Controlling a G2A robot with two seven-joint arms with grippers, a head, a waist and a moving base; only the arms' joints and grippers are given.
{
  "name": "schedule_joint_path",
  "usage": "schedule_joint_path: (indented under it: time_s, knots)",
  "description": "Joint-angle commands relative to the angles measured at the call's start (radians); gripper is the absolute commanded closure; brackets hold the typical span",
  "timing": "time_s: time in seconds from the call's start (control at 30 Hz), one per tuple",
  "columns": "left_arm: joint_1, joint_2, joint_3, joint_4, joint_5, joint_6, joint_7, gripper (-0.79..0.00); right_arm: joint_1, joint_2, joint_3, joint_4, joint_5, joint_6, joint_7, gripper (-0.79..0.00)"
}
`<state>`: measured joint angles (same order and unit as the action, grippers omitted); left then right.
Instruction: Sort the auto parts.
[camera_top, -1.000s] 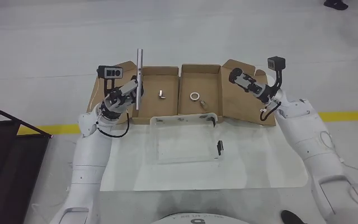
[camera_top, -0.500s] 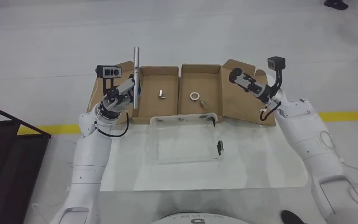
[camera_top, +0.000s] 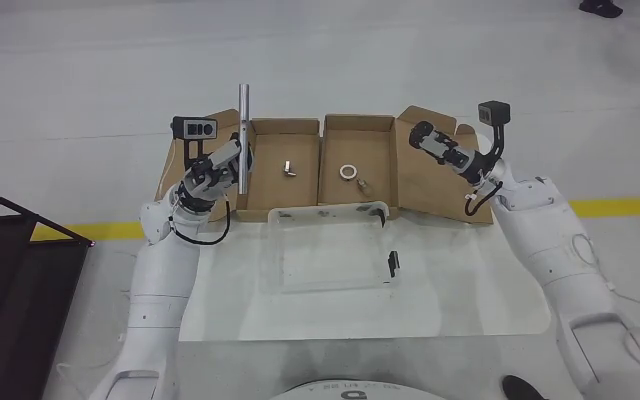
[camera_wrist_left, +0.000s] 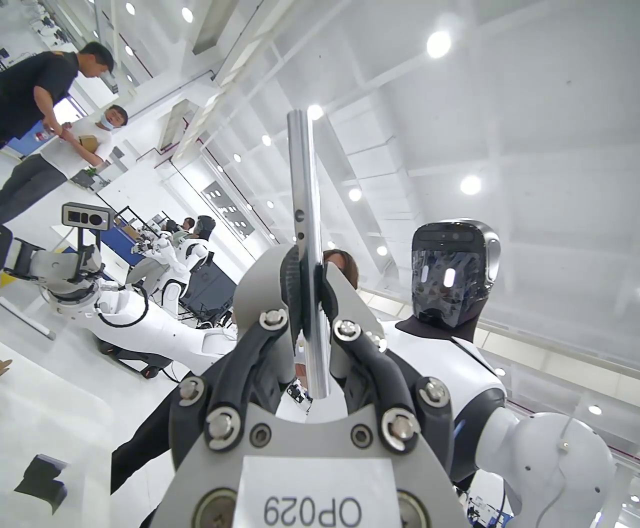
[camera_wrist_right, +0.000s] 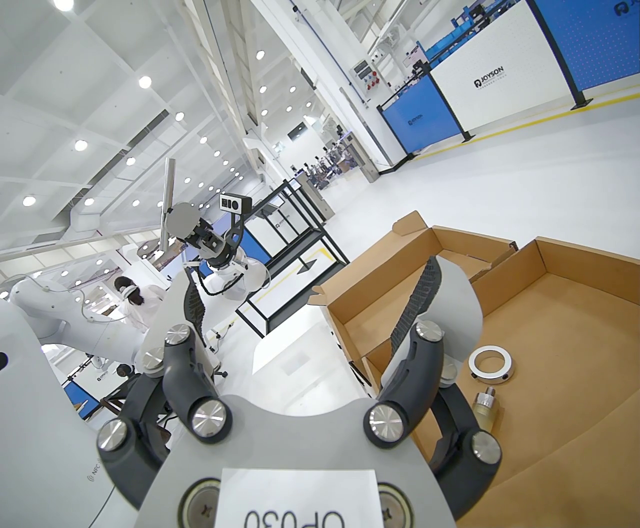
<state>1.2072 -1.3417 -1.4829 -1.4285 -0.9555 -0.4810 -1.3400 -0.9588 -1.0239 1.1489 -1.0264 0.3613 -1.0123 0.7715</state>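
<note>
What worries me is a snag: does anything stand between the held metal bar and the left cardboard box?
Nothing visible does. The left gripper holds the metal bar at the edge of the open left cardboard box; inside lies only a small bracket, apart from the bar.

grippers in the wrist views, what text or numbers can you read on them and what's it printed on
"OP029": white sticker on the base of the left gripper, seen upside down.
"OP030": second sticker on the base of the right gripper, also upside down, its lower edge cut off by the frame.
The metal bar clamped in the left gripper carries no print, just two small holes.
</note>
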Motion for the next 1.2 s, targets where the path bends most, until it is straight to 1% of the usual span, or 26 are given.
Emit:
schedule_joint_path:
  time_s: [0.0,0.03,0.07,0.43,0.47,0.5,0.63,0.67,0.83,1.03,1.17]
  knots:
    - [0.000,0.000,0.000,0.000,0.002,0.000,0.000,-0.058,0.000,0.000,0.000,0.000,0.000,0.000,0.000,-0.751]
    - [0.000,0.000,0.000,0.000,0.002,0.000,0.000,-0.292,0.000,0.000,0.000,0.000,0.000,0.000,0.000,-0.751]
    - [0.000,0.000,0.000,0.000,0.002,0.000,0.000,-0.354,0.000,0.000,0.000,0.000,0.000,0.000,0.000,-0.748]
    - [0.000,0.000,0.000,0.000,0.002,0.000,0.000,-0.354,0.000,0.000,0.000,0.000,0.000,0.000,0.000,-0.748]
    - [0.002,0.000,0.001,-0.002,0.001,0.004,0.008,-0.052,0.000,0.000,0.000,0.000,0.000,0.000,0.000,-0.770]
    - [0.005,0.000,0.004,-0.012,0.005,0.010,0.023,0.000,0.000,0.000,0.000,0.000,0.000,0.000,0.000,-0.776]
    - [0.023,0.002,0.012,-0.052,0.045,0.009,0.058,0.000,0.000,0.000,0.000,0.000,0.000,0.000,0.000,-0.782]
    - [0.023,0.003,0.012,-0.057,0.063,0.002,0.062,0.000,0.000,0.000,0.000,0.000,0.000,0.000,0.000,-0.770]
    - [0.024,0.007,0.016,-0.065,0.134,-0.017,0.103,0.000,0.000,0.000,0.000,0.000,0.000,0.000,0.000,-0.754]
    - [0.019,0.012,0.026,-0.079,0.184,-0.018,0.119,0.000,0.000,0.000,0.000,0.000,0.000,0.000,0.000,-0.748]
    - [0.011,0.017,0.025,-0.089,0.243,-0.030,0.134,0.000,0.000,0.000,0.000,0.000,0.000,0.000,0.000,-0.760]
